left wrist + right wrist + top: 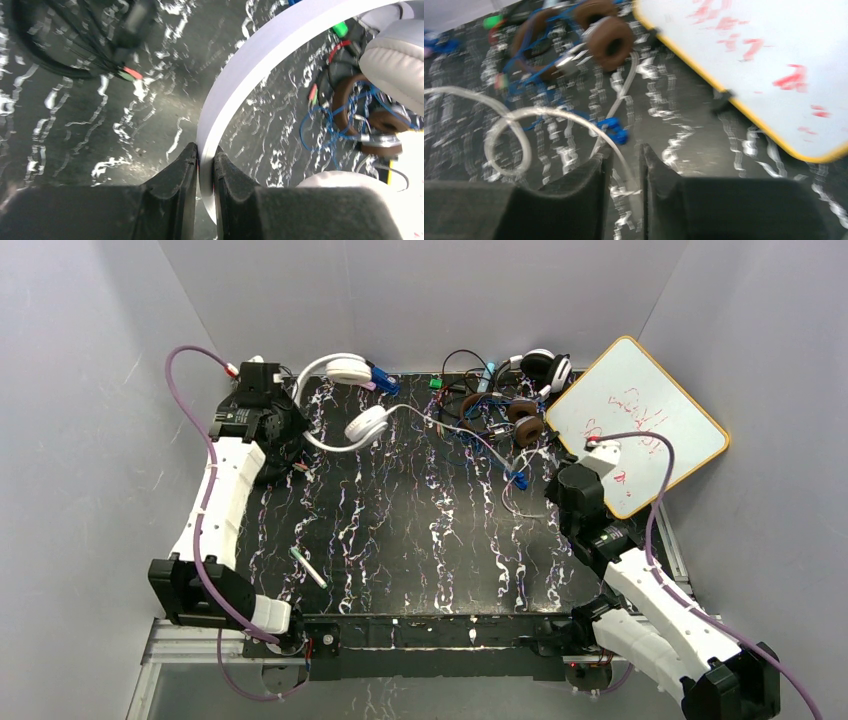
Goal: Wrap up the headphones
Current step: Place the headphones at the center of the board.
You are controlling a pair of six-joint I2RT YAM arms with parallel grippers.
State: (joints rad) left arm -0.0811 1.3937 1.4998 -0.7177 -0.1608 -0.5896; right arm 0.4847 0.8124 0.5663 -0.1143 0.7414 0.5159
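white headphones, band pinched in left gripper; right gripper jaws slightly apart around its cord.

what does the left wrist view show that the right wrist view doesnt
Left wrist only: the left tool clamped on the white headphones by the band, and a black cable bundle. Right wrist only: a looped white cord running between the fingers of the right tool. Both: the whiteboard and the brown headphones on the black table.
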